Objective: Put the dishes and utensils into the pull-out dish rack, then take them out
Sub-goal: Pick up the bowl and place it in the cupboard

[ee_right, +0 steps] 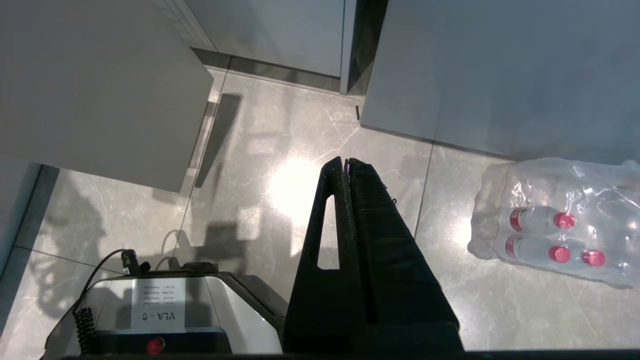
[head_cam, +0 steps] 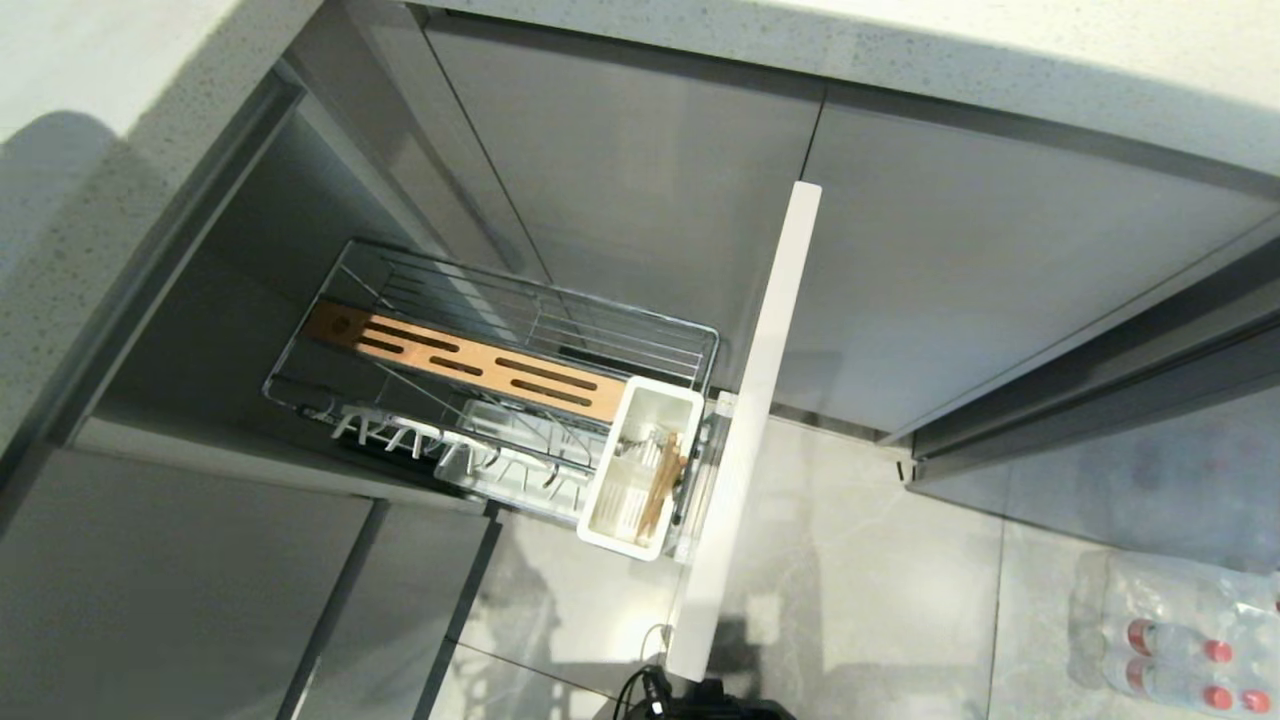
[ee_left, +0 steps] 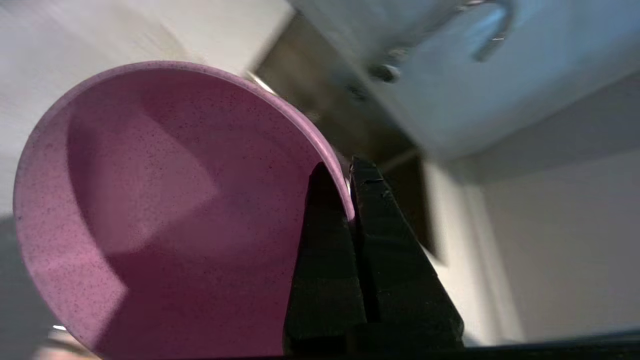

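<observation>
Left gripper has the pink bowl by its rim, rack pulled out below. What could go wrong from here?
1. The left gripper pinches the pink bowl by a thin bit of rim only; it may swivel or slip free.
2. The rack is narrow, with wire walls and white prongs; the bowl might catch on them.
3. Neither arm shows in the head view, so the approach is hard to check.

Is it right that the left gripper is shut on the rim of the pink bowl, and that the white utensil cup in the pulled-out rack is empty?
Not quite. The left gripper is indeed shut on the rim of the pink bowl, but the white utensil cup in the pull-out rack is not empty: the head view shows the wooden chopsticks standing in it.
</observation>
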`<state>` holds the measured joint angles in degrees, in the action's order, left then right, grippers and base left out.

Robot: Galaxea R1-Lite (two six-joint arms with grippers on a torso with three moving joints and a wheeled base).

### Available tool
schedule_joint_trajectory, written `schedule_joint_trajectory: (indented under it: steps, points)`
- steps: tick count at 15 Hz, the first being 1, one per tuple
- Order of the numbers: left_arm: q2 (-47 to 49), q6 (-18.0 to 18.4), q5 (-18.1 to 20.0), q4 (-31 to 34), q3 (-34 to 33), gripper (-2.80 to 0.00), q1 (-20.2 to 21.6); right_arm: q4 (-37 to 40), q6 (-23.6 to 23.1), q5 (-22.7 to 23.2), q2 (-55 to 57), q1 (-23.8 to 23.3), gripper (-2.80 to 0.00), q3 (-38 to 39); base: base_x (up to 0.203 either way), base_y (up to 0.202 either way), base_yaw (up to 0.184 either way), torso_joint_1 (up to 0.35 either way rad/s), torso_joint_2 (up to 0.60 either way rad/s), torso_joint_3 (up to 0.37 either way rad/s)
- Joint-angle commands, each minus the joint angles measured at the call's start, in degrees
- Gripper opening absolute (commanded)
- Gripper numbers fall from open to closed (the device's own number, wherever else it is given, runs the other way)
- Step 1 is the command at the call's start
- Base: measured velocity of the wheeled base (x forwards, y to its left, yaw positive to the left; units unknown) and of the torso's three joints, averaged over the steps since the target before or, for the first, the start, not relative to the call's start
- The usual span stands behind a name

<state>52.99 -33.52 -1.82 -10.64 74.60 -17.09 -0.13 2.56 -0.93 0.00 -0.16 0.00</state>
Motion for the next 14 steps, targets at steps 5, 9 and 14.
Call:
schedule_joint_trajectory:
  steps: [5,9,14]
  points:
    - [9.93,-13.68,2.07,-7.1,-0.83,-2.8,-10.85,-0.04,-0.01,-0.01,0.04,-0.02,-2.8,0.0,0.0,0.0,0.0,0.0,0.0,0.0]
    - [19.62,-14.66,-10.71,-13.3,-0.85,-2.8,-19.03,-0.03,-0.01,0.03,0.0,-0.02,-2.8,0.0,0.0,0.0,0.0,0.0,0.0,0.0]
    - [30.65,-16.72,-29.08,-24.25,-1.86,-2.8,-23.42,0.0,-0.01,0.0,0.03,-0.02,-2.8,0.0,0.0,0.0,0.0,0.0,0.0,0.0]
